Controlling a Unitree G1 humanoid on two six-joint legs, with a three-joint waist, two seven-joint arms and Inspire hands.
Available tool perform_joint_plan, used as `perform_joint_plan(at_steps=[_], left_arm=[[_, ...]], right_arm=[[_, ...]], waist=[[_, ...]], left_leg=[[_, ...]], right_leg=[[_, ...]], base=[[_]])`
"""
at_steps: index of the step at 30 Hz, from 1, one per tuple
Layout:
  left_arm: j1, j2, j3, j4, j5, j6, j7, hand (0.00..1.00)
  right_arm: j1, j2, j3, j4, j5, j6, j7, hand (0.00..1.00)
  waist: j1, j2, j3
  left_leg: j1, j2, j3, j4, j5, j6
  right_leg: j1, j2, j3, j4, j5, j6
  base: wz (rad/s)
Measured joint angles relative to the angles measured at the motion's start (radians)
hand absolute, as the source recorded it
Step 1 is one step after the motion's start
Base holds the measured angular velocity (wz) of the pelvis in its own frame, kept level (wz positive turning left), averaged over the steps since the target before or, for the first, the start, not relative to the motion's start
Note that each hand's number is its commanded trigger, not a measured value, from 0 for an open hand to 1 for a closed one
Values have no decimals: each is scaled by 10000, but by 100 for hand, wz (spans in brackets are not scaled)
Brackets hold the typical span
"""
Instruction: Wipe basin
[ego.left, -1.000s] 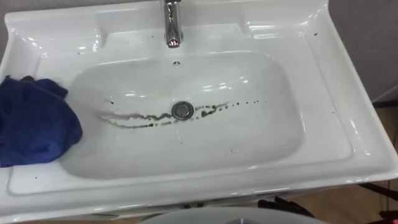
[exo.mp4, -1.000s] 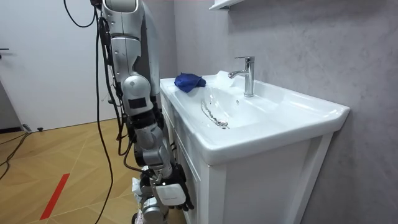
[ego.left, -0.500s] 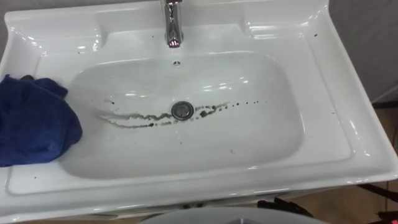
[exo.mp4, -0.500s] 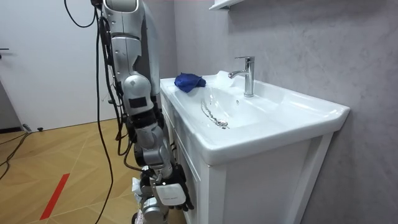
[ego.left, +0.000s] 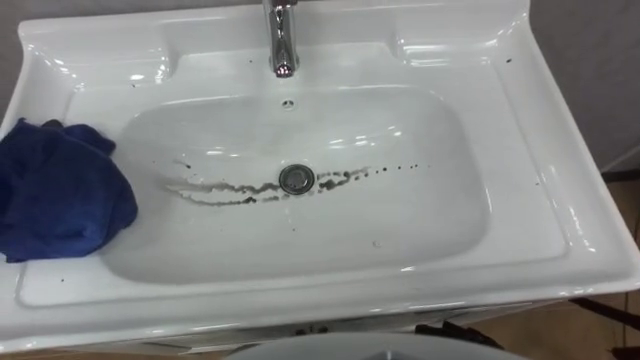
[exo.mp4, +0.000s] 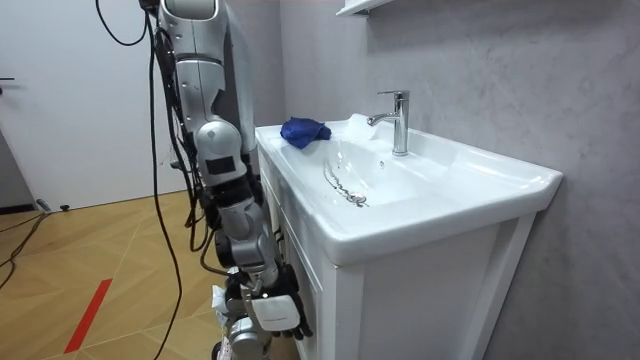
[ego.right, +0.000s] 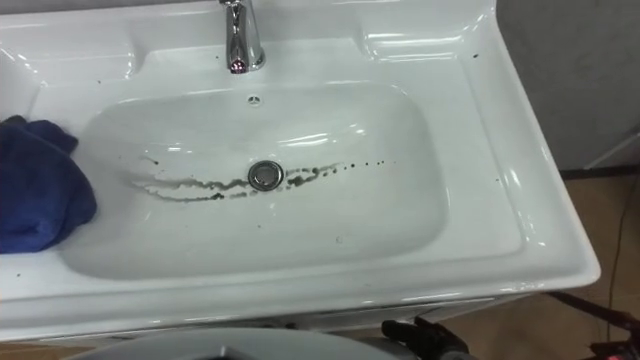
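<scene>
At the 9 o'clock edge of the white basin (ego.left: 530, 200), a blue cloth (ego.left: 60, 190) is lying bunched on the rim, its inner side spilling slightly over the bowl's slope. A chrome faucet (ego.left: 283, 40) is standing at 12 o'clock, its spout reaching over the bowl. The drain (ego.left: 296, 178) is sitting at the bowl's centre, and dark streaks (ego.left: 225, 190) are running through it from about 9 o'clock, giving way to a trail of small specks (ego.left: 400, 167) thinning out toward 3 o'clock. In the room view the robot is standing upright on the wooden floor (exo.mp4: 90, 250), close against the front of the white cabinet (exo.mp4: 420, 300) and facing the basin. Its right arm is hanging down, with the right hand (exo.mp4: 270, 312) low beside the cabinet front, well below the rim and well apart from the cloth. Its fingers are open.
</scene>
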Motion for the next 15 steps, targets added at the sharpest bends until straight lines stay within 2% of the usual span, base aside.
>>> perform_joint_plan(at_steps=[3,5,7,10,12,14,15], left_arm=[[68,46,599,-88,-763,-188,488,0],[80,79,1207,-345,-1212,-189,833,0],[67,206,1772,-741,-1931,-412,1332,0],[49,374,2217,-967,-2127,-749,2002,0],[28,480,2501,-1099,-2116,-848,2436,0],[43,548,2942,-1660,-2122,-954,2932,0],[121,571,3154,-2205,-2134,-1122,3337,0]], right_arm=[[15,-16,-52,0,-95,0,-23,0],[54,-67,-76,-7,-160,2,-35,0],[89,-124,-189,-6,-263,6,-32,0],[89,-273,-469,-6,-717,5,-28,0],[109,-366,-608,-60,-924,3,-35,0],[228,-392,-838,-168,-949,1,-46,0],[296,-414,-853,-370,-939,-1,-68,0]], waist=[[86,33,-12],[241,71,-13],[336,116,-11],[553,279,-9],[540,407,-8],[606,468,-10],[714,499,-19]], left_leg=[[11,-2,-85,-2,0,0],[17,-3,-144,-10,0,0],[-14,-7,-251,-24,0,0],[-19,-13,-313,-60,-4,7],[-12,-25,-441,-113,-6,10],[-11,-25,-502,-178,-6,6],[-39,-22,-509,-185,-4,4]], right_leg=[[33,-2,-59,12,0,-1],[46,-3,-78,24,1,-3],[59,-24,-222,31,-3,-7],[69,-28,-267,30,-4,-7],[106,-37,-361,21,-5,-4],[96,-35,-415,41,-9,-6],[24,-37,-430,104,-20,-24]], base=[[5],[5],[16],[6],[12],[10],[-5]])
